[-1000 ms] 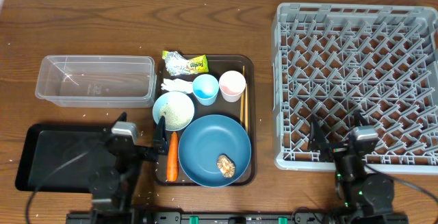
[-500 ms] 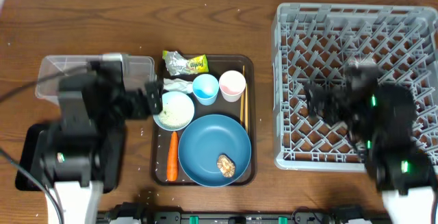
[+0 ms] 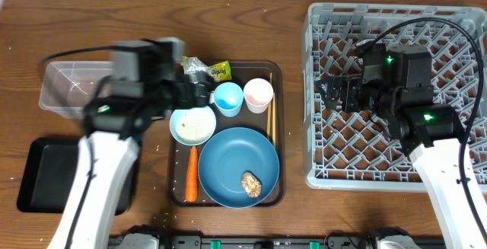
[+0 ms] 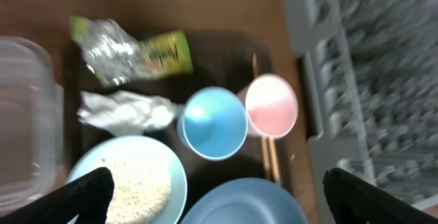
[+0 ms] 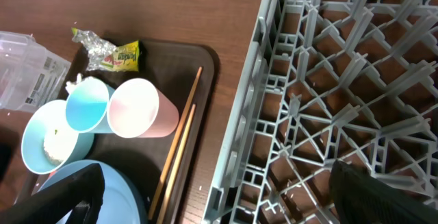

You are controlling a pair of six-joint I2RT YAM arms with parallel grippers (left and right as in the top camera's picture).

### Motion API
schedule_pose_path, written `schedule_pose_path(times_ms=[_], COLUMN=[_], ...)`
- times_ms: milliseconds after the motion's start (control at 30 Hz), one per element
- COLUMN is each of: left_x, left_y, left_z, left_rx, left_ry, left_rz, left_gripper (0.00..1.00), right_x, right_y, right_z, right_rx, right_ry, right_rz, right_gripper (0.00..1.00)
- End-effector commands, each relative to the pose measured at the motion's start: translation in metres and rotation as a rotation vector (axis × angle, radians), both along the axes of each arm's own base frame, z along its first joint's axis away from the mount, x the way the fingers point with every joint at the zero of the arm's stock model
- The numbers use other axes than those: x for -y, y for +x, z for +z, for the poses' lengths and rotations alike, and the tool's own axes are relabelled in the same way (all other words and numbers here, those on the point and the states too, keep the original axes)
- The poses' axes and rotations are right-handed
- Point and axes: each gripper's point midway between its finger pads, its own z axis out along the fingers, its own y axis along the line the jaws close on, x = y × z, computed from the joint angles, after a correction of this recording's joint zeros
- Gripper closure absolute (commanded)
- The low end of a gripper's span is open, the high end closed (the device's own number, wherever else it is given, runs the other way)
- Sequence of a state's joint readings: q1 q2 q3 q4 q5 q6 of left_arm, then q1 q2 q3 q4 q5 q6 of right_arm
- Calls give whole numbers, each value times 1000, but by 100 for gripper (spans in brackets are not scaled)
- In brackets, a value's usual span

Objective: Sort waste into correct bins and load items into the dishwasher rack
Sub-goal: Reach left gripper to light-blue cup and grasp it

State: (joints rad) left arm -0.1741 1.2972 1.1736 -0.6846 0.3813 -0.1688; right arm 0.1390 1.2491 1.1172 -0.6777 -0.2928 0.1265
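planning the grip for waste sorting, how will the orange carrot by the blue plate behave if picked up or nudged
The carrot looks straight and solid, so probably stiff. Its round tapered shape may let it roll if pushed sideways, though the blue plate beside it would likely stop it.

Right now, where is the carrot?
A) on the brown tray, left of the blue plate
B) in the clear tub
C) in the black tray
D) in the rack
A: the carrot lies on the brown tray, just left of the plate.
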Motion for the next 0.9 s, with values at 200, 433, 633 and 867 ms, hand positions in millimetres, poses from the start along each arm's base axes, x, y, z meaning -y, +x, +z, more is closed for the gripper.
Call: schedule_pose_path(times_ms=[200, 433, 633, 867], left_x=[15, 20, 21, 19], left_y=[22, 36, 40, 50], left_z=[-82, -124, -153, -145], left_rx=[-173, -241, -288, -243], left_ry=[197, 212, 234, 242], left_rz=[78, 77, 76, 91], left_gripper=[55, 55, 72, 94], right_x=[4, 5, 5, 5], right_y=[-7, -10, -10, -10], right_z=[-3, -7, -6, -6], right_rx=[-46, -66, -65, -66], right_ry=[8, 6, 6, 6], right_rz=[-15, -16, -16, -15], right_gripper=[1, 1, 1, 1])
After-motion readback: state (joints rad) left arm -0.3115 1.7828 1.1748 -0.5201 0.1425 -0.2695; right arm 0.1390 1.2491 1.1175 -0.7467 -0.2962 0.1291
